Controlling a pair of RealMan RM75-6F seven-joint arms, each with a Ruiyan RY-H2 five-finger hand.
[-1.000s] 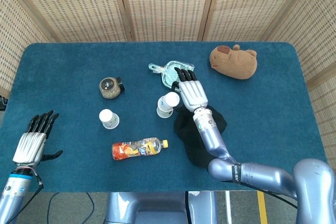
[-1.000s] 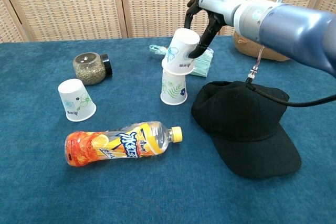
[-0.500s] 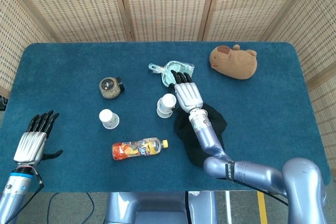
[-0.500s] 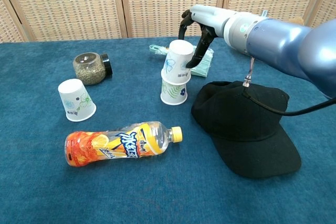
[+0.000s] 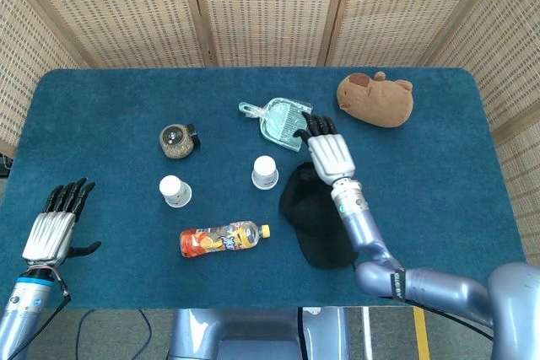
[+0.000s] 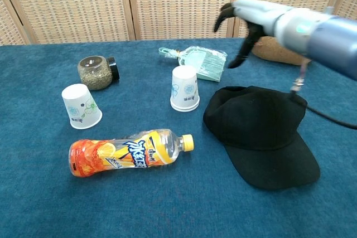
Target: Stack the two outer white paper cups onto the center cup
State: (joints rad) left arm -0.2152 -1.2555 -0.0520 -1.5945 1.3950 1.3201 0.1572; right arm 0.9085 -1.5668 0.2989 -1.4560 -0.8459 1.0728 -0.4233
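Observation:
Two upside-down white paper cups sit nested as one stack (image 5: 265, 172) (image 6: 184, 88) at the table's middle. A single upside-down white cup (image 5: 175, 190) (image 6: 81, 106) stands to its left. My right hand (image 5: 330, 149) (image 6: 245, 23) is open and hangs in the air to the right of the stack, above the black cap, holding nothing. My left hand (image 5: 57, 223) is open at the table's near left edge, far from the cups; the chest view does not show it.
A black cap (image 5: 316, 212) (image 6: 262, 132) lies right of the stack. An orange drink bottle (image 5: 221, 239) (image 6: 128, 151) lies in front. A spice jar (image 5: 178, 141) (image 6: 97, 72), a green dustpan (image 5: 283, 121) (image 6: 202, 62) and a brown plush (image 5: 376, 99) lie behind.
My right hand set its cup down over the center cup, let go, and moved away to the right. The left hand has not moved.

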